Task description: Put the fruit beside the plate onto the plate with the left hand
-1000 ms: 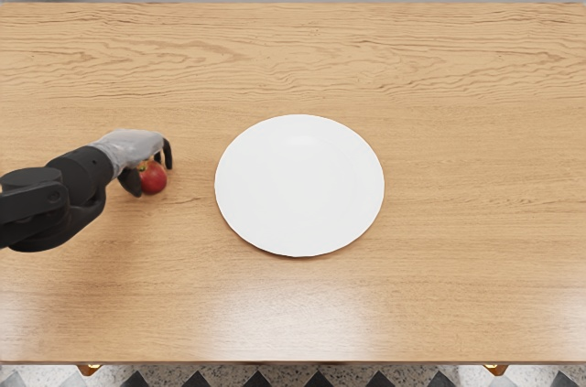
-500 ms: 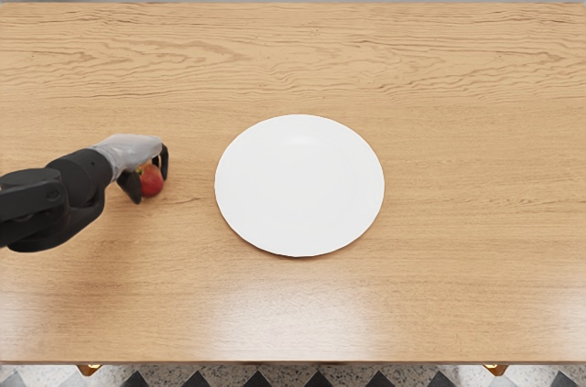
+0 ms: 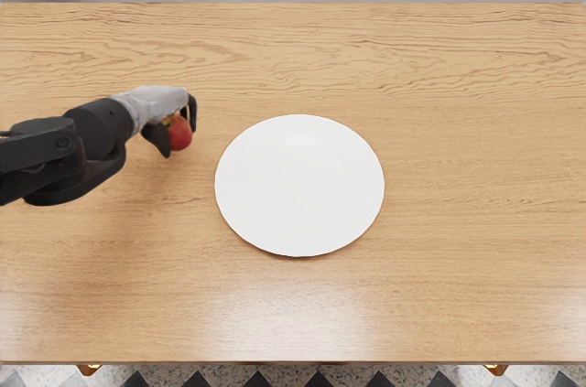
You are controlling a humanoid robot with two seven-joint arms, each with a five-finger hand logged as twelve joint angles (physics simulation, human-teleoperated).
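Fruit (image 3: 180, 134): small, red; held in curled fingers of left hand (image 3: 163, 111), near plate's upper-left edge, not on it. Plate (image 3: 299, 185): white, round, laid at approx. ctr of wood tabletop (image 3: 458, 67).

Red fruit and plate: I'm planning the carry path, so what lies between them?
Only bare tabletop lies between the red fruit and the plate, seen in the head view.

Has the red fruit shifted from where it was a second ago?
Yes. The red fruit, held in the left hand, now shows higher in the picture and closer to the white plate's left rim than before, but not over it yet.
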